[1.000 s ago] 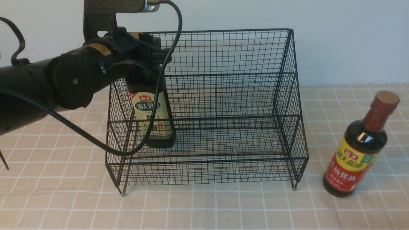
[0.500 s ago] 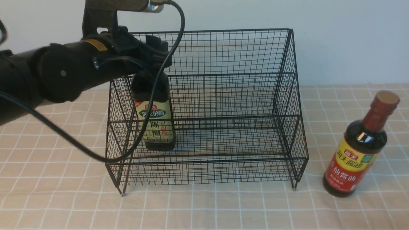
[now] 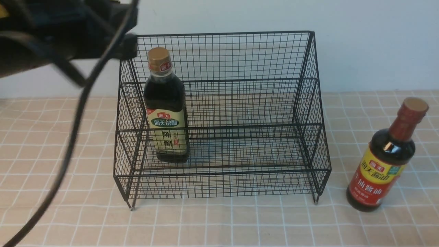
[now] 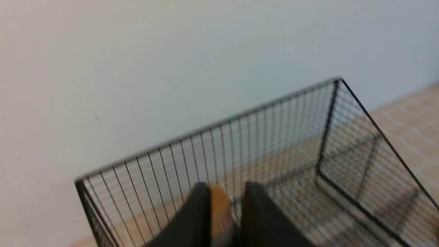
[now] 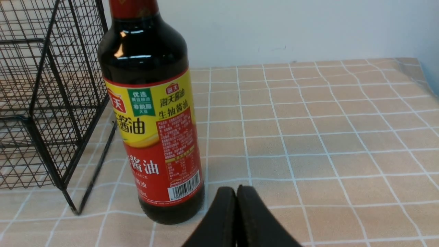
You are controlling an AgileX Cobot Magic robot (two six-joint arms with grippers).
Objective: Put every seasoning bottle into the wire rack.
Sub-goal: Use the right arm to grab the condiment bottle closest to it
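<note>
Gold-capped bottle (image 3: 166,113) upright in wire rack (image 3: 223,80); left gripper (image 4: 226,197) nearly closed; right gripper (image 5: 236,196) pressed together.

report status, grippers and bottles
Left gripper nearly closed, empty. Right gripper shut, empty. Gold-cap bottle upright in the wire rack, left side. Red-cap bottle outside, right of the rack, nothing blocking.

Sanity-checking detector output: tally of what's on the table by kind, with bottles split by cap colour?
Gold-cap bottle: 1, standing in the rack
Red-cap bottle: 1, on the table outside the rack
Wire rack: 1
Total: 3
</note>
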